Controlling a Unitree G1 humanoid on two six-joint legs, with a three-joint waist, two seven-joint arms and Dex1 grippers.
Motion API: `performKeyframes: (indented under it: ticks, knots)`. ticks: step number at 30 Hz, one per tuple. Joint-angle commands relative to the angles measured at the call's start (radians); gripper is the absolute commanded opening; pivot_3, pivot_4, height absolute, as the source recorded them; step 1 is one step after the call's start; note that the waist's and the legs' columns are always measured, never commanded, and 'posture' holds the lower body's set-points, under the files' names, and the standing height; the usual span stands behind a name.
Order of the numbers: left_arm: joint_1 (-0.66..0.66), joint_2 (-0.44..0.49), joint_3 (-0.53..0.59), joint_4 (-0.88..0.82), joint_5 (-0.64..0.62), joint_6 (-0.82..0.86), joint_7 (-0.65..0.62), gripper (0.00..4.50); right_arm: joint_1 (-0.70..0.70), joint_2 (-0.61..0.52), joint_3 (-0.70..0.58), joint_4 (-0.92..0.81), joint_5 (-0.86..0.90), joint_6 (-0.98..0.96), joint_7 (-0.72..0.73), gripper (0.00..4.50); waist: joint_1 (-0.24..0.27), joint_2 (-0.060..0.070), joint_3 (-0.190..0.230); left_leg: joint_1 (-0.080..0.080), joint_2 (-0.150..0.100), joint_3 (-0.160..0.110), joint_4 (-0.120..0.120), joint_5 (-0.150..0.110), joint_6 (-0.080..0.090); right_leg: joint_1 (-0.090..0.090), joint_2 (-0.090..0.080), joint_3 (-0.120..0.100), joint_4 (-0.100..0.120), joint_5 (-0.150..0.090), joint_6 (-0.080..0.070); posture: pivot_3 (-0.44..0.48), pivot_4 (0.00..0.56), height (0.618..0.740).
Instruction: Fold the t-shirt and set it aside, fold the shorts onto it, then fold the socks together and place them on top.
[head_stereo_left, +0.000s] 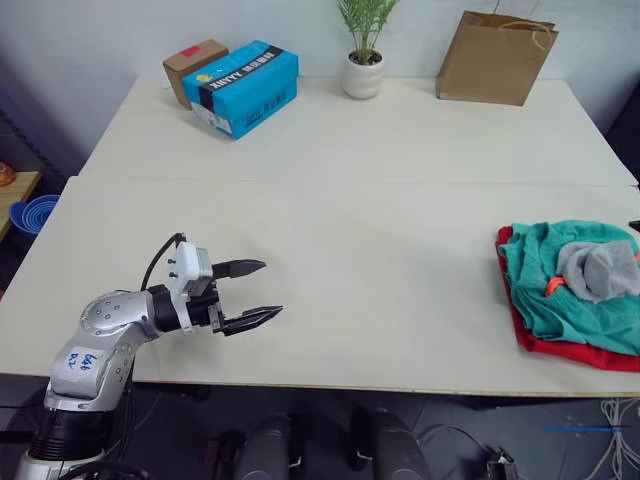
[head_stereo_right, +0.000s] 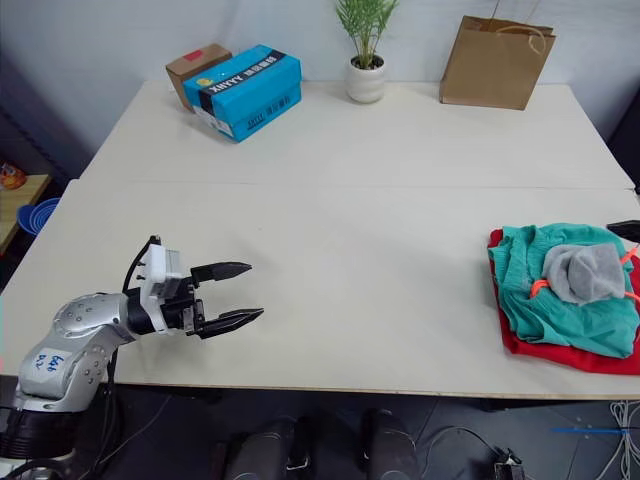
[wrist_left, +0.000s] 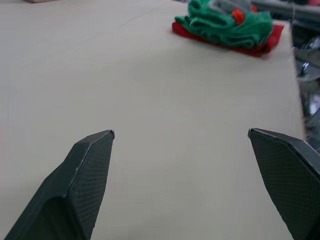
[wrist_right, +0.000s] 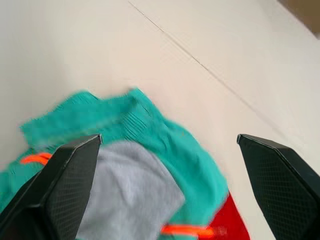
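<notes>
The pale bench (head_stereo_left: 340, 200) takes up most of the room in front of the robot, with a seam running across it between its far half and its near half. Along the far edge stand a brown paper bag (head_stereo_left: 497, 57), a blue shoebox (head_stereo_left: 245, 87) with a smaller brown cardboard box (head_stereo_left: 190, 66) just behind it, and a small potted plant (head_stereo_left: 363, 50) in a white pot between the boxes and the bag.

At the bench's right edge, near the front, the clothes lie in one pile. The red t-shirt (head_stereo_left: 575, 352) is at the bottom, showing as a red border along the left and front of the pile. The teal-green shorts (head_stereo_left: 540, 280) lie bunched on it, with bits of the neon orange drawstring (head_stereo_left: 553, 286) poking out. The grey socks (head_stereo_left: 598, 270) rest on top of the shorts as a soft bundle.

The left gripper (head_stereo_left: 262, 291) hovers over the near left part of the bench, well apart from the pile, its fingers spread wide and holding nothing. The right gripper (wrist_right: 169, 142) hangs above the pile, looking down on socks and shorts, its fingers also wide apart and empty.
</notes>
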Motion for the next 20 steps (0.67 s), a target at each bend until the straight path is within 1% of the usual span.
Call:
performKeyframes:
  ticks: [1,2,4,5,7,10,12,13,15,20]
  knots:
    - [-0.008,0.018,0.030,0.034,0.053,-0.071,0.015,4.50,0.150,0.186,-0.081,-0.354,0.163,0.017,-0.084,4.46,0.000,-0.002,0.000,0.000,0.000,0.000,0.001,0.000,0.000,0.000,0.000,0.000,0.000,0.000,0.000,0.000,0.150,0.740]
    - [-0.009,0.022,0.034,0.046,0.064,-0.081,0.021,4.50,0.193,0.252,-0.088,-0.442,0.189,0.020,-0.131,4.46,0.002,-0.002,0.000,0.000,0.000,0.000,0.001,0.000,0.000,0.000,0.000,0.000,0.001,0.000,0.000,0.000,0.150,0.740]
    - [0.001,0.032,0.042,0.061,0.086,-0.106,0.023,4.50,0.267,0.386,-0.067,-0.580,0.195,-0.036,-0.206,4.46,0.007,0.000,0.000,0.000,0.000,0.000,0.001,0.000,0.001,0.000,-0.001,0.000,0.002,0.000,0.000,0.000,0.150,0.740]
    - [0.012,0.038,0.043,0.066,0.103,-0.130,0.022,4.50,0.296,0.449,-0.045,-0.631,0.187,-0.060,-0.241,4.46,0.011,0.000,0.001,-0.001,-0.001,0.000,0.001,0.001,0.001,-0.001,-0.001,0.000,0.003,0.000,0.000,0.000,0.150,0.740]
    - [0.037,0.043,0.049,0.076,0.126,-0.179,0.013,4.50,0.349,0.546,0.007,-0.661,0.140,-0.151,-0.279,4.46,0.015,0.000,0.001,-0.001,-0.002,-0.001,0.000,0.001,0.001,-0.002,-0.002,0.000,0.003,0.000,0.000,0.000,0.150,0.740]
    - [0.069,0.035,0.060,0.100,0.144,-0.233,0.022,4.50,0.405,0.619,0.066,-0.643,0.107,-0.218,-0.293,4.46,0.025,0.000,0.001,-0.001,-0.003,-0.001,0.001,-0.001,0.002,-0.001,-0.004,0.000,0.002,0.000,0.000,0.000,0.150,0.740]
    - [0.101,0.025,0.069,0.159,0.192,-0.300,0.056,4.50,0.401,0.683,0.105,-0.587,0.075,-0.288,-0.327,4.46,0.023,-0.002,0.000,-0.001,-0.003,0.000,0.001,-0.001,0.004,0.000,-0.004,0.000,0.001,0.000,0.000,0.000,0.150,0.740]
    - [0.114,0.026,0.071,0.179,0.213,-0.320,0.069,4.50,0.394,0.698,0.114,-0.562,0.065,-0.305,-0.334,4.46,0.022,-0.002,0.000,0.000,-0.003,0.000,0.001,-0.001,0.004,0.000,-0.004,0.001,0.001,0.000,0.000,0.000,0.150,0.740]
    - [0.122,0.033,0.075,0.194,0.218,-0.348,0.062,4.50,0.375,0.703,0.122,-0.520,0.042,-0.354,-0.339,4.46,0.014,-0.002,0.000,0.000,-0.003,0.000,0.002,-0.001,0.004,0.000,-0.004,0.001,0.002,0.000,0.000,0.000,0.150,0.740]
    - [0.105,0.044,0.078,0.212,0.231,-0.376,0.067,4.50,0.331,0.718,0.142,-0.438,0.037,-0.404,-0.346,4.46,0.005,-0.002,0.000,0.000,-0.003,-0.001,0.002,-0.001,0.003,0.000,-0.004,0.001,0.003,0.000,0.000,0.000,0.150,0.740]
